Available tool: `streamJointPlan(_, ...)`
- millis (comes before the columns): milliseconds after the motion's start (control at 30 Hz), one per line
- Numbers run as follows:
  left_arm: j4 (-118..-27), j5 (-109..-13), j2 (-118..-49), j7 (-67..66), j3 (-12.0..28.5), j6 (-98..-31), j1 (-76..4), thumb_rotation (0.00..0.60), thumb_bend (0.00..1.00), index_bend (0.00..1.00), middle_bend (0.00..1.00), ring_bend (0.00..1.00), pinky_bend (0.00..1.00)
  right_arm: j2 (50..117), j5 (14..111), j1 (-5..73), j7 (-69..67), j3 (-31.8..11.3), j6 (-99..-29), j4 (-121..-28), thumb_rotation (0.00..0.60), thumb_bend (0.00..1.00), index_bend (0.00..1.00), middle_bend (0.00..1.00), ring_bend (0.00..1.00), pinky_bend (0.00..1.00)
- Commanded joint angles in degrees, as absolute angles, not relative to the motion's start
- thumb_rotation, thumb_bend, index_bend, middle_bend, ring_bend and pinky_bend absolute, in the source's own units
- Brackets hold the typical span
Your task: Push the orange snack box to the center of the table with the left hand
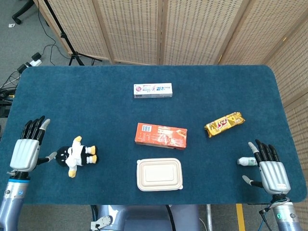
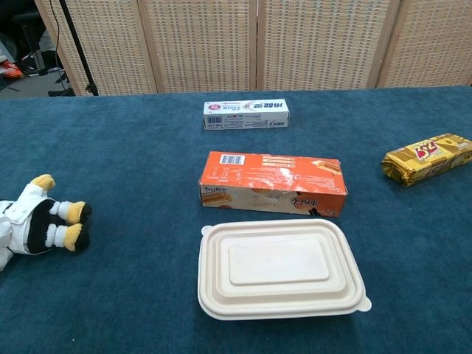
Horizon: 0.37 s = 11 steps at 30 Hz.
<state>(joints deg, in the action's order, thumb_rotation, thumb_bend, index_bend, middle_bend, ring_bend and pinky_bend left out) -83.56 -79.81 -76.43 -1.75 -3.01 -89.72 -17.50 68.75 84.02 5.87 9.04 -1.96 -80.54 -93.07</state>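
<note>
Orange snack box (image 1: 160, 134) lies flat near the middle of the bench (image 1: 86, 91), just behind the closed white food container (image 1: 159, 174), apart from it. Head view alone shows both hands: left hand (image 1: 28, 147) at the left bench edge, fingers released and spread, grasping nothing, beside the penguin toy (image 1: 76, 155); right hand (image 1: 270, 168) likewise released at the right edge, near a small bottle (image 1: 246, 161). Chest view shows neither hand, but resolves the box's printed barcode end (image 2: 234, 159).

I see the orange snack box (image 1: 160, 134) (image 2: 273, 183) lying flat, long side across, near mid-surface, crumpled front face, barcode at its left end, untouched.
</note>
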Motion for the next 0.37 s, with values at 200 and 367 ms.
streamJointPlan(200,-82.31,-80.71,-77.59,-2.63,-3.31,-88.28,-15.48,0.600,0.05,0.00,0.00,0.00,0.00,68.44,84.00,5.72,8.53,-2.14,-80.90,-93.37,0.600,0.05,0.02,0.00,0.00,0.00)
streamJointPlan(367,-82.60,-81.56,-77.84,-3.86,-2.69,-87.88,-14.69,0.600,0.05,0.00,0.00,0.00,0.00,68.40,84.23,5.63,8.24,-2.13,-81.13,-93.32,0.600,0.05,0.02,0.00,0.00,0.00)
